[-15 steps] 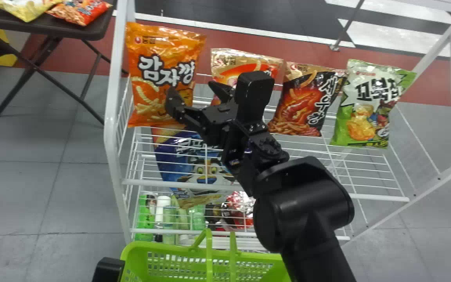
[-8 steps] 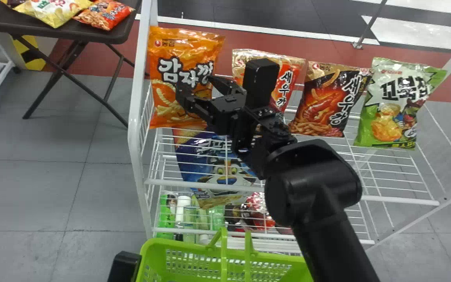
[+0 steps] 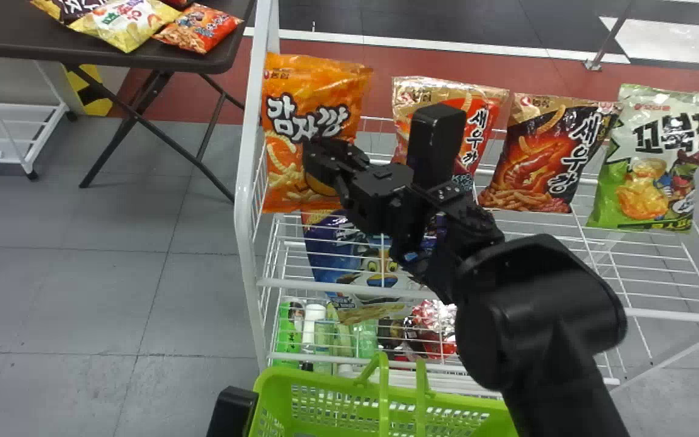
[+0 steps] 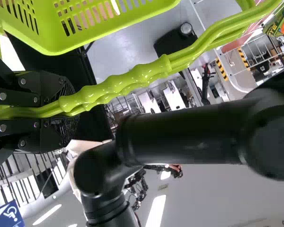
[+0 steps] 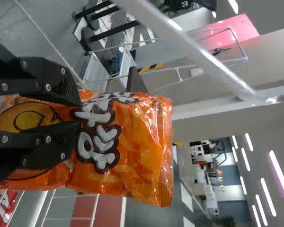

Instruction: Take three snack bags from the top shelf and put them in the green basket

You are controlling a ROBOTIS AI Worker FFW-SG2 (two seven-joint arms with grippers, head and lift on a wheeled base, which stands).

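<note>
Orange snack bag [image 3: 319,82] — glossy, white-lettered; perhaps creased midway.

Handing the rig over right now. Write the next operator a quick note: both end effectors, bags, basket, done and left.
Right end effector: shut on the orange snack bag, at the top shelf's left end.
Left end effector: shut on the handles of the green basket, below the shelf.
Also on top: red-and-gold bag, black-and-red bag, green bag.
Done: orange bag gripped; no basket drop confirmed.
Left: basket the orange bag, then probably two more.
</note>
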